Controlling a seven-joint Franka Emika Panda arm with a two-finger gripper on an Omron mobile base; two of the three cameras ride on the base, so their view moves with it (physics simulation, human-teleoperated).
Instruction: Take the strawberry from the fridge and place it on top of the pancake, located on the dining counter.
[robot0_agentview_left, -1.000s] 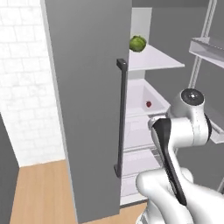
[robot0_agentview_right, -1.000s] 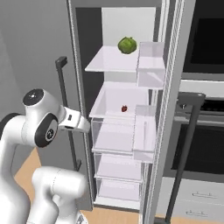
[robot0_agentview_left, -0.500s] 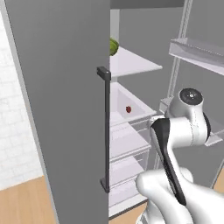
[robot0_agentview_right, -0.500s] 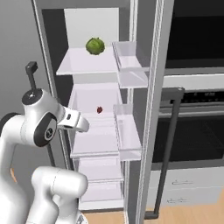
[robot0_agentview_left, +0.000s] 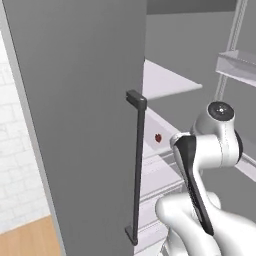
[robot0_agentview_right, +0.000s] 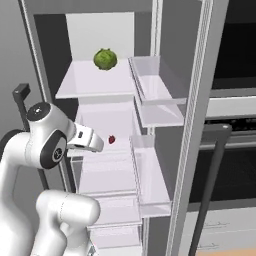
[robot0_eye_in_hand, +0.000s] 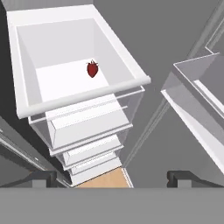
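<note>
The fridge (robot0_agentview_right: 172, 150) stands open, with white shelves inside. The strawberry (robot0_eye_in_hand: 92, 69), tiny and dark red, lies alone on the white middle shelf (robot0_eye_in_hand: 65, 78); it is also seen as the strawberry (robot0_agentview_right: 111, 139) and the strawberry (robot0_agentview_left: 158, 138). My gripper (robot0_eye_in_hand: 113, 178) is open, fingertips wide apart, and hovers in front of that shelf, well short of the berry. From the right base view the gripper (robot0_agentview_right: 95, 144) sits just left of the berry. The pancake and the dining counter are out of view.
A round green leafy vegetable (robot0_agentview_right: 105, 59) rests on the top shelf. The grey left door (robot0_agentview_left: 75, 100) with its dark bar handle (robot0_agentview_left: 138, 165) stands close on my left. Clear door bins (robot0_agentview_right: 150, 75) line the right door. A black wall oven (robot0_agentview_right: 235, 155) stands right of the fridge.
The whole picture has shifted and grown: the camera has come closer to the fridge. The strawberry stays on its shelf and the gripper has nothing in it.
</note>
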